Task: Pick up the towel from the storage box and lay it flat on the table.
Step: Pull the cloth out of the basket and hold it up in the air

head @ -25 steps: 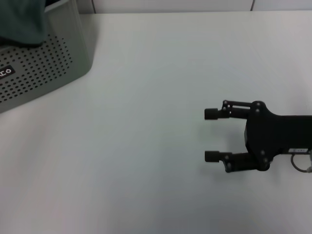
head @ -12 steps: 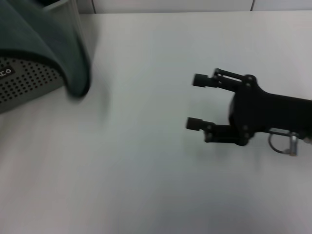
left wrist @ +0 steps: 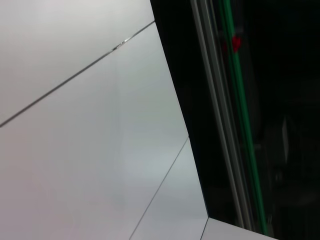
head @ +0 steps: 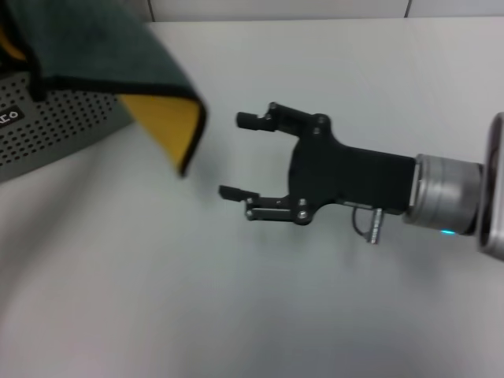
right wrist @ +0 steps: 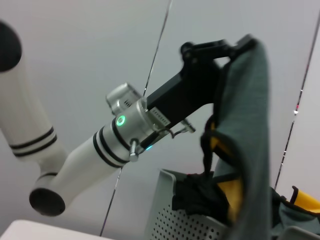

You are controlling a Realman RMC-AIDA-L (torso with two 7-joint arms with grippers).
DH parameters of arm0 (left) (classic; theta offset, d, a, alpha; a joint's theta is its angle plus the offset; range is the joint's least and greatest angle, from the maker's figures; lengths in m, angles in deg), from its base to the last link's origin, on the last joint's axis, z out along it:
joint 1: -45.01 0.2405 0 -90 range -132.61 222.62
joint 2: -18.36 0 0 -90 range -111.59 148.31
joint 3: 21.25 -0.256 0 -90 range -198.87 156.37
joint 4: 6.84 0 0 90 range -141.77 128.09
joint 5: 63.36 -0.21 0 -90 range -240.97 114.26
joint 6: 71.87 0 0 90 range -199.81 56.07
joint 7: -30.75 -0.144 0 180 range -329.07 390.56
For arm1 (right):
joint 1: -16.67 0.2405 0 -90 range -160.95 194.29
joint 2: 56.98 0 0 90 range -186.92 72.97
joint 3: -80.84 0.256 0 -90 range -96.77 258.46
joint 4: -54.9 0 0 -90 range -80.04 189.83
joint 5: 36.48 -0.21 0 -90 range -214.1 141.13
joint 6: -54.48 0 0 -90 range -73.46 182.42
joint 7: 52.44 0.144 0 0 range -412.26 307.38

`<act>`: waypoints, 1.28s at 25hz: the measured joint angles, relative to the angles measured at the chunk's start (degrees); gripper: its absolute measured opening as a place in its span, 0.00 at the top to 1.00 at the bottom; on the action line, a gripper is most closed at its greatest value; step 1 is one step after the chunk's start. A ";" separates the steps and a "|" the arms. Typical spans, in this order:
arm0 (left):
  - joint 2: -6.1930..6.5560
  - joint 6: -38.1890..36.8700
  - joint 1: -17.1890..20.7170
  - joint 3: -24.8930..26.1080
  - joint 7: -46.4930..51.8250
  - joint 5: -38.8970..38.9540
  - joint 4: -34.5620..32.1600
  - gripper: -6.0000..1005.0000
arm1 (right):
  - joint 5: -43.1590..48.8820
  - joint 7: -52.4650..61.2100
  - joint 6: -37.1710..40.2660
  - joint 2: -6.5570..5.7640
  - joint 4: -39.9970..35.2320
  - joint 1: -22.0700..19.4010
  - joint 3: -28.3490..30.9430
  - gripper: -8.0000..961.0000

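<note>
The towel (head: pixel 94 47) hangs in the air over the storage box (head: pixel 55 130) at the far left, teal side up, with a yellow corner (head: pixel 169 126) drooping over the table (head: pixel 260 299). In the right wrist view, my left gripper (right wrist: pixel 239 46) is shut on the towel's (right wrist: pixel 247 135) top edge and holds it above the box (right wrist: pixel 187 225). The left gripper is out of the head view. My right gripper (head: pixel 236 156) is open and empty above the table, just right of the hanging yellow corner and apart from it.
More dark and yellow cloth (right wrist: pixel 200 192) lies inside the box. The left wrist view shows only wall panels (left wrist: pixel 75 125) and a dark frame (left wrist: pixel 250 100). The table's far edge (head: pixel 315 19) meets the wall.
The towel has risen from the box and swung right, and its yellow side now shows. My right gripper has moved left and farther away, toward the towel, staying open.
</note>
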 joint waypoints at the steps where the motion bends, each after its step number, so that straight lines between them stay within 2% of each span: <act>1: -0.01 0.00 -0.47 -0.36 -0.63 0.01 0.74 0.98 | -0.87 -0.73 1.37 0.00 -1.07 -0.18 -1.34 0.21; 6: -0.17 0.00 -1.81 -1.34 -1.65 -0.01 2.53 0.98 | -3.72 -1.63 4.56 0.00 -2.41 -0.05 -3.17 0.21; 12: -0.23 -0.01 -3.48 -3.48 -1.46 0.09 3.60 0.98 | -7.96 -2.29 11.81 0.00 -2.09 1.09 -4.49 0.21; 16: -0.32 -0.03 -3.85 -3.75 -1.45 0.12 3.72 0.98 | -8.09 -2.20 12.03 0.01 -1.02 1.88 -4.63 0.21; 25: -0.33 -0.05 -3.70 -3.71 -3.11 1.61 3.71 0.98 | -7.94 -2.39 4.15 0.00 -1.63 -1.19 -6.30 0.37; 27: -0.33 -0.06 -4.07 -3.98 -2.98 1.62 3.74 0.98 | -8.01 -2.61 4.34 0.00 -1.65 -1.21 -6.39 0.41; 32: -0.33 -0.19 -5.65 -7.17 -2.57 1.63 4.40 0.98 | -8.97 -2.92 9.01 0.01 -1.36 0.05 -6.72 0.41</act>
